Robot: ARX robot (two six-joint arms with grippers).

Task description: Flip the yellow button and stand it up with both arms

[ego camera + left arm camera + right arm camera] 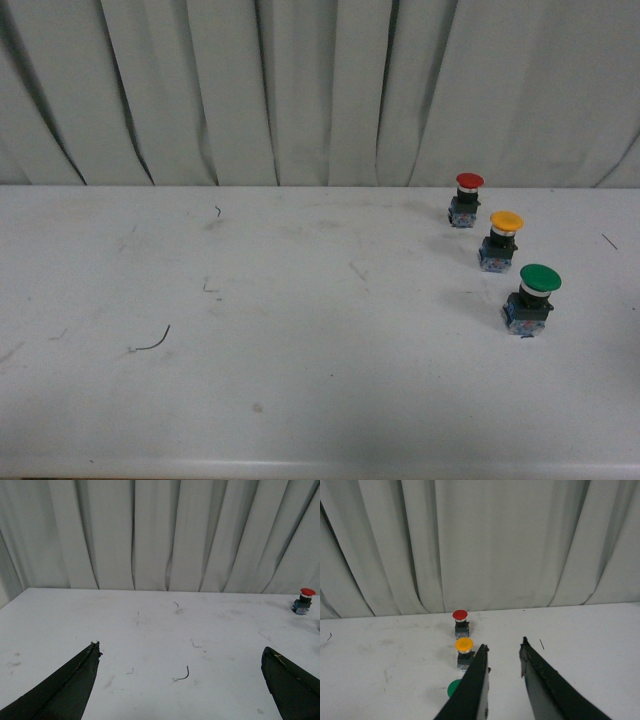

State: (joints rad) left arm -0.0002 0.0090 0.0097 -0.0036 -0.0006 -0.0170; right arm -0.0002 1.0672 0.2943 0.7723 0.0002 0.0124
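Standing upright already, the yellow button (506, 238) seemed done; left gripper (180, 667) gaped wide, right gripper (505, 652) spread slightly, both empty.

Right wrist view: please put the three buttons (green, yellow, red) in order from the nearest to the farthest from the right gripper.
Measured from the right gripper:
1. The green button, nearest, partly hidden behind one finger.
2. The yellow button, the middle of the row, standing upright on its blue base.
3. The red button, farthest, closest to the curtain.
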